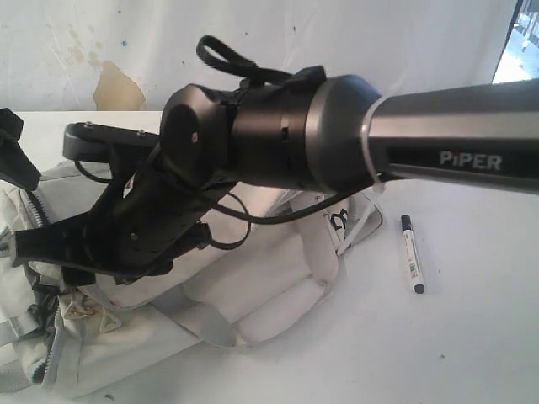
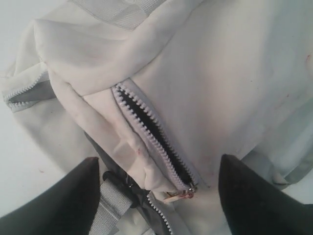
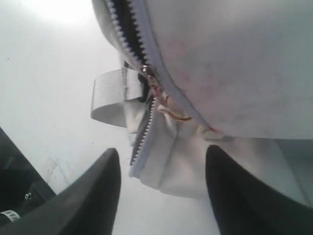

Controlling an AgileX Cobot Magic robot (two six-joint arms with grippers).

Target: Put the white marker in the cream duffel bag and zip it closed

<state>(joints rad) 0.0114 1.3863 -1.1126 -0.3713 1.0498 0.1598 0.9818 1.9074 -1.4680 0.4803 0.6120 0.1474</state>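
The white marker (image 1: 412, 253) with black cap lies on the white table, right of the cream duffel bag (image 1: 253, 295) and apart from both grippers. My right arm reaches across the exterior view, and its gripper (image 1: 38, 244) hangs over the bag's left end. In the right wrist view that gripper (image 3: 162, 149) is open just off the bag's corner, near a zipper pull (image 3: 151, 78). My left gripper (image 2: 159, 159) is open above the bag, its fingers either side of a partly open grey zipper (image 2: 146, 127) and its pull (image 2: 183, 192). Dark lining shows in the gap.
A pale grey webbing strap (image 3: 110, 95) and a black buckle (image 2: 115, 183) sit at the bag's end. More straps (image 1: 210, 324) lie across the bag's front. The right arm's black wrist (image 1: 253, 126) blocks much of the exterior view. A white backdrop (image 1: 337, 34) stands behind the table.
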